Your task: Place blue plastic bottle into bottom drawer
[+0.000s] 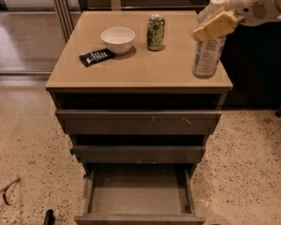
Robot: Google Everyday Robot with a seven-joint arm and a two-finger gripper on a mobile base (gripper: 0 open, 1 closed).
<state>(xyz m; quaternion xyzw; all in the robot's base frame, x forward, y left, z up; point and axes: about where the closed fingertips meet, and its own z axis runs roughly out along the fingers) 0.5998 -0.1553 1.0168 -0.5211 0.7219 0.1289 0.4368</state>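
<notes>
My fingers (214,26) are up at the counter's (140,71) right side, closed on the bottle (205,55) just under its white cap. One tan finger lies across the front of it and the other is hidden behind. The bottle stands upright near the right front corner, and I cannot tell whether its base touches the counter. The bottom drawer (136,218) is pulled far out below, with its inside open to view. The two drawers above it stick out only a little. Farther back on the counter stands a green can (155,32), with a white bowl (118,39) to its left and a dark packet (97,56) lying flat just beside the bowl.
</notes>
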